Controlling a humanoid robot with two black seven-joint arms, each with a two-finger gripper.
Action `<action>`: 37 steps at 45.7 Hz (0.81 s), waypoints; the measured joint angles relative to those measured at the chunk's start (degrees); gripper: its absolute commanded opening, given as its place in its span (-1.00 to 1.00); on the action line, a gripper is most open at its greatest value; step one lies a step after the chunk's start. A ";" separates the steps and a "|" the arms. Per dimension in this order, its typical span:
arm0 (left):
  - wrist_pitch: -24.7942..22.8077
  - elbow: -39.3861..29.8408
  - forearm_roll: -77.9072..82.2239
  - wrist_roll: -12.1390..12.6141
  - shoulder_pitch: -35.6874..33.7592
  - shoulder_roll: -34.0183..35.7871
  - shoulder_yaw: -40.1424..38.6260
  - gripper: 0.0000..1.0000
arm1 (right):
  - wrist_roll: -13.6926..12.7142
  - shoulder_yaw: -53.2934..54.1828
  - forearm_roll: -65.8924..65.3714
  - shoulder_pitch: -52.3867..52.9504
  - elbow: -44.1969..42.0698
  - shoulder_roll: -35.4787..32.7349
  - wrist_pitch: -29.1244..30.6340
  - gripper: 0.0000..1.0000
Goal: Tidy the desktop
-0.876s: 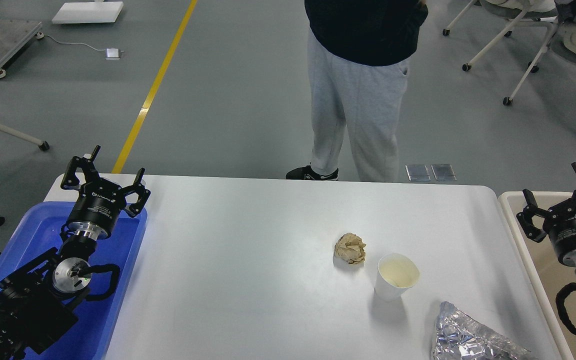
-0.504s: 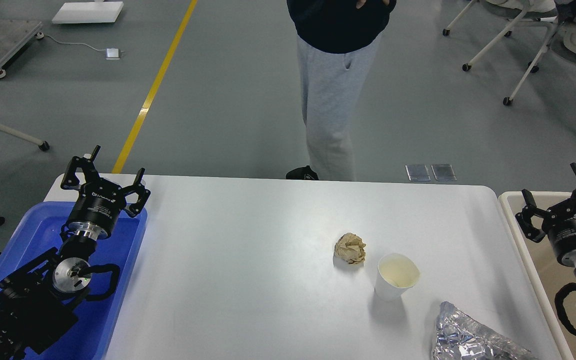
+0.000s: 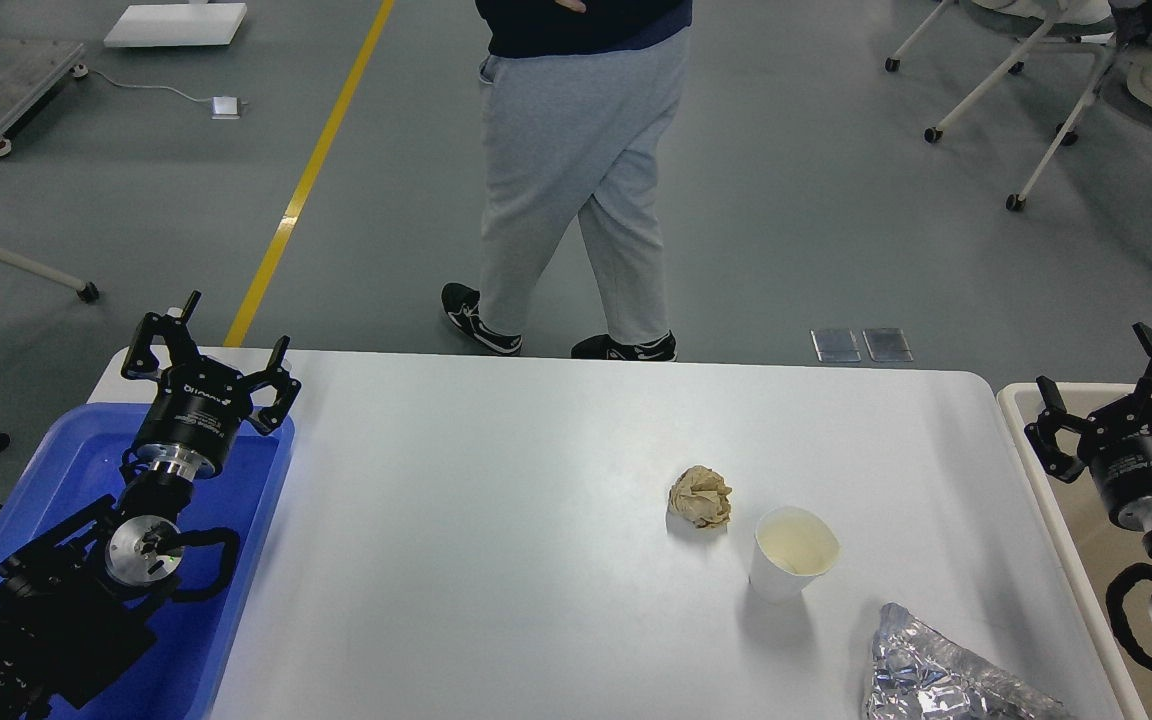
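The white desktop (image 3: 496,560) fills the middle of the head view. On its right half lie a crumpled brown paper ball (image 3: 700,496), a white paper cup (image 3: 793,553) standing upright just right of it, and a crumpled silver foil piece (image 3: 941,675) at the front right edge. My left gripper (image 3: 208,352) is open and empty above the far end of the blue tray (image 3: 236,560), far left of these things. My right gripper (image 3: 1108,385) is open and empty above the beige-white tub (image 3: 1021,405), right of the desktop.
A person in grey trousers (image 3: 576,180) walks on the floor just beyond the desktop's far edge. Wheeled chairs (image 3: 1046,90) stand at the back right. A yellow floor line (image 3: 306,180) runs at the back left.
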 measured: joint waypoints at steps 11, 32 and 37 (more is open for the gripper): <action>0.00 0.00 0.00 0.00 0.00 0.00 0.00 1.00 | -0.94 0.03 0.12 -0.03 1.35 -0.51 -0.01 1.00; 0.00 0.00 0.00 0.01 0.00 0.00 0.00 1.00 | -7.01 1.72 0.16 -0.81 6.39 -4.12 -0.40 1.00; 0.00 0.00 0.00 0.01 0.00 0.00 0.00 1.00 | -7.46 2.21 0.17 -1.40 8.58 -4.79 -0.52 1.00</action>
